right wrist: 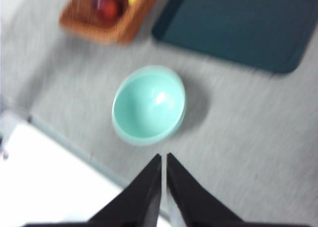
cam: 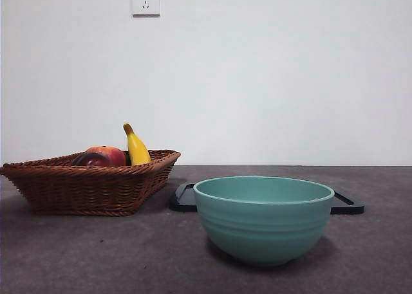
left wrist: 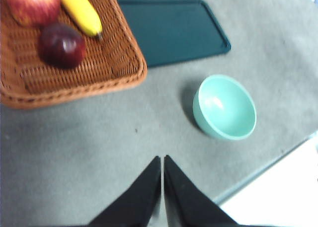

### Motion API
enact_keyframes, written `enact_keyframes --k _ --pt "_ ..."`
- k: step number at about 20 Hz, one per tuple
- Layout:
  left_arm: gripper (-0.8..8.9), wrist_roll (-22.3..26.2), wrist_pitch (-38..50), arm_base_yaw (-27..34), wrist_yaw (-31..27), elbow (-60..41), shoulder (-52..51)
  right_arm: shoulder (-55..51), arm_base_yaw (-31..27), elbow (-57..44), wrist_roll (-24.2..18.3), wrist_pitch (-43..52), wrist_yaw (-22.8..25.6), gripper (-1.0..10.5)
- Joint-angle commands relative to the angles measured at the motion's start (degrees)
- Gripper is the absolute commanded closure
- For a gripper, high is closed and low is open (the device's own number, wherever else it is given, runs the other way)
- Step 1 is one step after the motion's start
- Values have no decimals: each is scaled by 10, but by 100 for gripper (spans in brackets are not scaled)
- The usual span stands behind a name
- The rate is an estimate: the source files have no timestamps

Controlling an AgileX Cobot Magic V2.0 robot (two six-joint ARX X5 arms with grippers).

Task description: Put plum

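The plum (left wrist: 61, 44) lies in the basket (left wrist: 74, 90), well apart from both closed tools (left wrist: 162, 160).

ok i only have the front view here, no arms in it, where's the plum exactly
Observer: In the wicker basket, touching the red-orange fruit but not the banana.
Operator: anything in the bowl
Observer: No, the green bowl is empty inside.
Operator: and that black thing behind it
Observer: A flat dark tray, bare on top.
Operator: hands?
Observer: The left hand and the right hand are both shut, high above the table, holding nothing.
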Motion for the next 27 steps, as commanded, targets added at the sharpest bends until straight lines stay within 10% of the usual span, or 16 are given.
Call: enact_keyframes --k 1,6,10,27 --pt "805 17 4 -2 3 10 5 8 16 11 -24 0 -1 941" --pt "673 16 12 -2 3 10 5 8 23 11 -24 4 -1 910" --pt "387 16 22 -2 2 10 5 8 23 11 -24 4 -1 573" --pt "377 -21 192 -50 -106 64 200 8 23 11 -17 8 -1 568"
